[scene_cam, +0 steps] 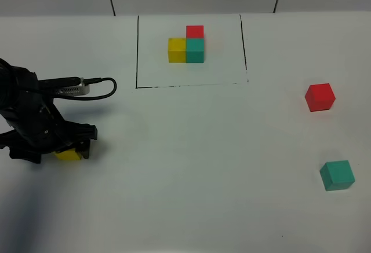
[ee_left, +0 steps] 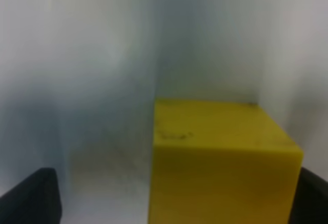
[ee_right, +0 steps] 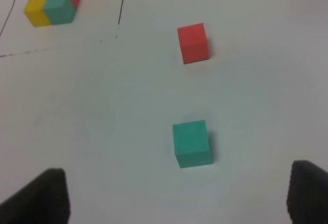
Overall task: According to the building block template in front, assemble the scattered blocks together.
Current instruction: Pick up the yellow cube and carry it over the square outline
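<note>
Left wrist view: your left pincer (ee_left: 171,196) stands apart around the yellow cube (ee_left: 220,157), off-centre between the jaws, on the bench (scene_cam: 191,166) well apart from the template (scene_cam: 186,46); centre it before clamping.

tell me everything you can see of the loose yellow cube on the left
The yellow cube is a plain matte block with crisp edges and a few faint dark scuffs on one face. It sits flat on the white table at the near left, far from the framed template. The left gripper straddles it, jaws open: one finger close beside it, the other well clear.
</note>
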Available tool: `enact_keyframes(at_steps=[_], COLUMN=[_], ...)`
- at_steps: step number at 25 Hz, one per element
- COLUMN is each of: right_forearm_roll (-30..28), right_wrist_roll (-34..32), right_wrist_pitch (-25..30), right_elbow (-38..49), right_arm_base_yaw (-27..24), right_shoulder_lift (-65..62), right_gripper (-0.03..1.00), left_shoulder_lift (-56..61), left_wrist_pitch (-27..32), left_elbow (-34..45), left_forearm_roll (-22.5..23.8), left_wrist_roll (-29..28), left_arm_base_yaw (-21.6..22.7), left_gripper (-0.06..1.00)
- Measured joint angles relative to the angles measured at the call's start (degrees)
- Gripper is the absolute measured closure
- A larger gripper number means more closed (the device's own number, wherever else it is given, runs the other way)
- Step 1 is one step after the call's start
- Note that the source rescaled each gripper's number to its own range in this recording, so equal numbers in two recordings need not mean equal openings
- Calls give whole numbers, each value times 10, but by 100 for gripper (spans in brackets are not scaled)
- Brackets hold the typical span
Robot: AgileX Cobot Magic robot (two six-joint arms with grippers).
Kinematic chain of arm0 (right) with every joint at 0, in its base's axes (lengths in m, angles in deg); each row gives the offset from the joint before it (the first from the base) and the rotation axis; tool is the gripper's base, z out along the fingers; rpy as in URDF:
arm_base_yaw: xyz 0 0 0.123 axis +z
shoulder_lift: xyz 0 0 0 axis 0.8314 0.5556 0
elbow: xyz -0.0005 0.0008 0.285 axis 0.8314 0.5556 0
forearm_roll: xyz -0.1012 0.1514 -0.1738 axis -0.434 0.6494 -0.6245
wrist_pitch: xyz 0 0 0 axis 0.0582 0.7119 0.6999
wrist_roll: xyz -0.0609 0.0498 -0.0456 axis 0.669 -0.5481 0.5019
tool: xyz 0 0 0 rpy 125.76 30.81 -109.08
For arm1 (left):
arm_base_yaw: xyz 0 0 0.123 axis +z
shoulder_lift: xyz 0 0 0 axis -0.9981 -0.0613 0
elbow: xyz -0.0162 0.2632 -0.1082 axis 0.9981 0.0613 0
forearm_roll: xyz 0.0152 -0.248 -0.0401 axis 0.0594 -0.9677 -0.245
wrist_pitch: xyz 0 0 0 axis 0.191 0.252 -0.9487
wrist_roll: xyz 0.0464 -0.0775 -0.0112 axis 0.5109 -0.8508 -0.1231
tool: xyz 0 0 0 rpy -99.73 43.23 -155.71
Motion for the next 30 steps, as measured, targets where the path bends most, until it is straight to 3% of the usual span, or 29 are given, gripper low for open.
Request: enact_keyframes(at_steps=[3,6,7,10,14,19,25,30], right_forearm_roll=[0,0,0,0,0,0,0,0], right_wrist_roll=[0,0,0,0,0,0,0,0], right_wrist_pitch=[0,0,0,0,0,0,0,0], right_elbow=[0,0,0,0,0,0,0,0], right_arm_base_yaw=[0,0,0,0,0,0,0,0], right_shoulder_lift=[0,0,0,0,0,0,0,0], right_gripper=[24,24,24,24,24,24,24,24], left_shoulder_lift=[0,0,0,0,0,-1,-1,-33], left_wrist_pitch=[-6,-13,-13,4,65,123,141,185], left_elbow=[0,0,-1,-14,-51,-104,-168,-252], left_forearm_roll=[0,0,0,0,3,17,19,19], left_wrist_roll=[0,0,0,10,74,214,393,489], left_arm_base_yaw=[0,0,0,0,-15,-75,-159,-210], left_gripper=[42,85,94,94,94,94,94,94])
